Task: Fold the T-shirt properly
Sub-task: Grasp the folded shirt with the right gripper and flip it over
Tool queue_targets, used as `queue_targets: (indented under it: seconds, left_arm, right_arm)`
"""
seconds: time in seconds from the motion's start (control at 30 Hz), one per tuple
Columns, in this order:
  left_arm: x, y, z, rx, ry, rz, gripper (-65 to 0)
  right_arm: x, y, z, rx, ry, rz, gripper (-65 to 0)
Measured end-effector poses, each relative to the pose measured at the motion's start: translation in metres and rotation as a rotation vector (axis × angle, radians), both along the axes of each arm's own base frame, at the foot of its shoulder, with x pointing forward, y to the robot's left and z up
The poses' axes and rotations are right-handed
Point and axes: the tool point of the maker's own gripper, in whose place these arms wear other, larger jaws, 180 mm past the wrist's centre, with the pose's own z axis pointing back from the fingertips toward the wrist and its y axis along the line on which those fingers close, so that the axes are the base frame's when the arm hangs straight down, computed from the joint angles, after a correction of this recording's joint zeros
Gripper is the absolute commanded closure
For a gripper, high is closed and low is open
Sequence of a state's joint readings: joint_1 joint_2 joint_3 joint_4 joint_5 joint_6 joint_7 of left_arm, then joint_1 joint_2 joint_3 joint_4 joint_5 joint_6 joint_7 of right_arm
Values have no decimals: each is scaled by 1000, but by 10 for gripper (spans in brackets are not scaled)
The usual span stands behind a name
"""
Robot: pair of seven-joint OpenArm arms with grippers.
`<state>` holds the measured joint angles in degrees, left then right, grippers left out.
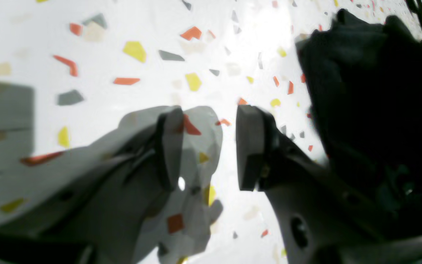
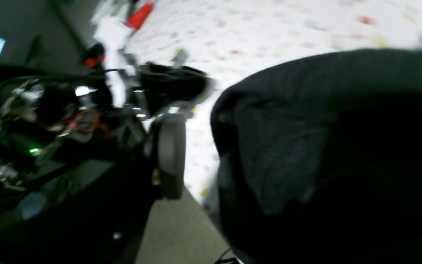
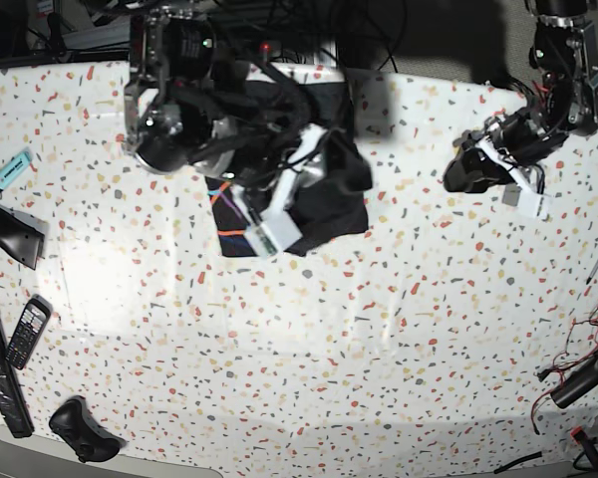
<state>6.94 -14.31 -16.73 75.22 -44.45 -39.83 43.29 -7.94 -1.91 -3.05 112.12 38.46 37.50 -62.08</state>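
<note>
right gripper (image 3: 279,214) is opening by the black t-shirt (image 3: 324,194); left gripper (image 1: 209,146) gapes empty, far right.

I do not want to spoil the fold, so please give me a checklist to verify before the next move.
1. Left hand open and empty: ok.
2. Left hand apart from the T-shirt: ok.
3. Right hand gripping the cloth: no, it is opening.
4. T-shirt lying flat: not ok, it is bunched under the right arm.
5. Table near the T-shirt free of other objects: ok.
</note>
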Motion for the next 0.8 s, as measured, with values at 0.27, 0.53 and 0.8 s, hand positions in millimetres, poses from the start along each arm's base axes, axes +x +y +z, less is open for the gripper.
queue_targets:
  seconds: [0.27,0.53,0.8]
  left_arm:
    - [0,1,5,-36,5,0,-232]
    - [1,18,11,-20,-1,0,-232]
    - [2,20,12,-13,-2,0,-232]
  right_arm:
    - [-10,27,28,140,-7,93,-254]
    - [-9,22,15,31,-12,95,-254]
    - [-15,12,-12,-108,10,88,-254]
